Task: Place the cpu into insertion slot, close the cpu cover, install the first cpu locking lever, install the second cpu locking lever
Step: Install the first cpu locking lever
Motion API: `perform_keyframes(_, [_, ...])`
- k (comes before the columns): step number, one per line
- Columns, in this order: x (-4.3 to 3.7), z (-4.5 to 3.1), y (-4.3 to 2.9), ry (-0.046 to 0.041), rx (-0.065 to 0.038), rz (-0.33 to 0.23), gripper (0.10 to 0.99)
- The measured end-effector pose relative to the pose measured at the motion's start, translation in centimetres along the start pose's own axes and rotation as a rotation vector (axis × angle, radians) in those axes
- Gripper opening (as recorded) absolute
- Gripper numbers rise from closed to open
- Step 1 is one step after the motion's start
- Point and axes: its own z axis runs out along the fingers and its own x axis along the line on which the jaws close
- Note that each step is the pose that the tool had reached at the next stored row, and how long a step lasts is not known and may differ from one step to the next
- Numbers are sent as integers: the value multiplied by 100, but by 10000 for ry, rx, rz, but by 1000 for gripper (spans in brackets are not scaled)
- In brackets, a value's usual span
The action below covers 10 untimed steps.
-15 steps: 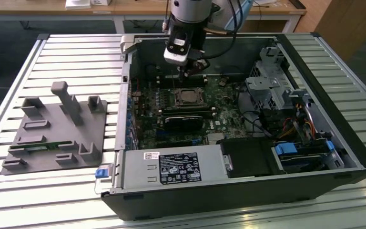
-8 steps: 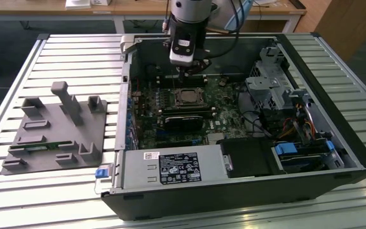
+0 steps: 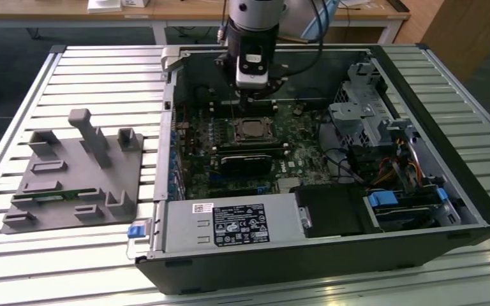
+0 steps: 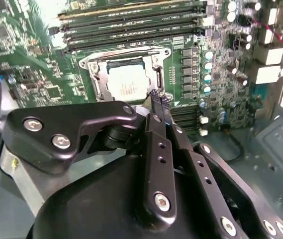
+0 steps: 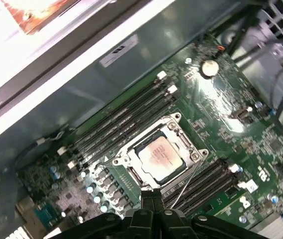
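Note:
The cpu (image 3: 249, 129) (image 4: 126, 82) (image 5: 158, 154), a pale silver square, lies flat in the insertion slot (image 5: 131, 172) on the green board. The cpu cover (image 4: 94, 74) (image 5: 183, 142), a silver frame, lies down around the chip. A thin metal locking lever (image 5: 187, 181) slants away from one side of the socket. My gripper (image 3: 254, 97) (image 4: 157, 98) (image 5: 153, 196) hangs just over one corner of the socket, fingers shut together. I cannot tell whether the tips touch the lever or the frame.
The board sits inside an open black computer case (image 3: 475, 210). Long black memory slots (image 5: 116, 124) run beside the socket. A black block (image 3: 249, 162), a power supply (image 3: 228, 226) and a drive cage (image 3: 372, 115) surround it. A grey fixture (image 3: 74, 172) stands at the exterior view's left.

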Motion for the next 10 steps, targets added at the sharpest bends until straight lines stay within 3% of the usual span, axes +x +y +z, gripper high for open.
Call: perform_keyframes(10, [0, 8, 0, 28, 60, -1664, 106])
